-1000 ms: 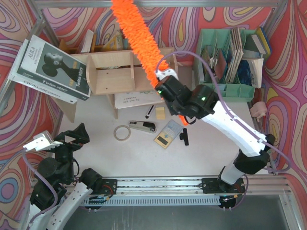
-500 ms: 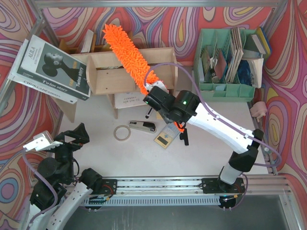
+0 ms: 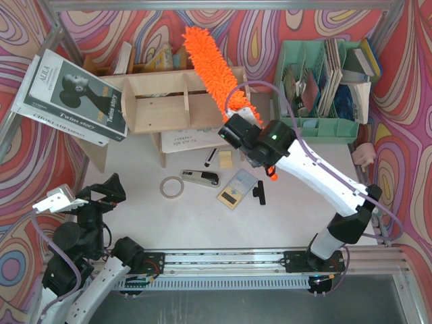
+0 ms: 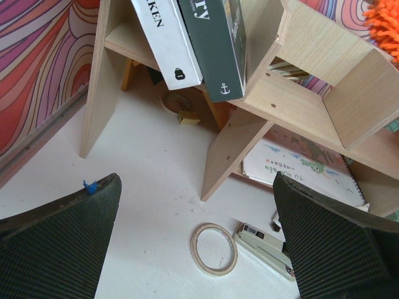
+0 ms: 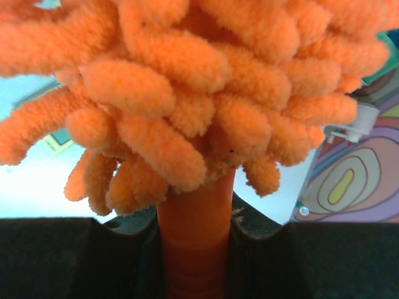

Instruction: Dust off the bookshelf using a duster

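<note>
Your right pincer (image 3: 235, 133) squeezes the duster (image 3: 210, 67) tight by its handle. The fluffy end reaches away from it, over the right end of the bookshelf (image 3: 158, 101). Your left pincer (image 3: 101, 192) is spread wide, holding nothing. Swing too hard and the fluff may knock the books (image 3: 160, 58) down.

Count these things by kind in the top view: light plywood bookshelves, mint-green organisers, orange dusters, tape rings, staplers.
Light plywood two-tier bookshelf: 1
Mint-green plastic slotted organiser: 1
Fluffy orange chenille duster: 1
Beige tape ring: 1
Grey metal stapler: 1
Total: 5
</note>
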`<action>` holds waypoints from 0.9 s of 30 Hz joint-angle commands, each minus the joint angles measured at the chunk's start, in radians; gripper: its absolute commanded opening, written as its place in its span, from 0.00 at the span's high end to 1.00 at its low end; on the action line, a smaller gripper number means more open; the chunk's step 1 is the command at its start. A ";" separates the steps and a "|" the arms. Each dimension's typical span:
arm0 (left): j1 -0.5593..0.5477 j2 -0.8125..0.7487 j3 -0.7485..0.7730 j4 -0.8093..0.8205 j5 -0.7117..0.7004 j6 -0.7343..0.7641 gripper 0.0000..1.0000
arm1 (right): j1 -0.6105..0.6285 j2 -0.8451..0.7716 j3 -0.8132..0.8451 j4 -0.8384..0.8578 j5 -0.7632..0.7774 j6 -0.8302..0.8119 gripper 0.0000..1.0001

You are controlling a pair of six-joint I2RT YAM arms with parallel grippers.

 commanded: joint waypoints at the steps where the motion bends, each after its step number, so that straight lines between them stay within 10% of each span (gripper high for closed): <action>1: 0.005 -0.003 -0.006 0.002 -0.011 -0.006 0.02 | -0.036 -0.079 0.092 -0.070 0.105 0.010 1.00; 27: 0.005 -0.007 -0.005 -0.001 -0.011 -0.010 0.02 | -0.134 -0.170 -0.100 -0.035 0.029 0.078 1.00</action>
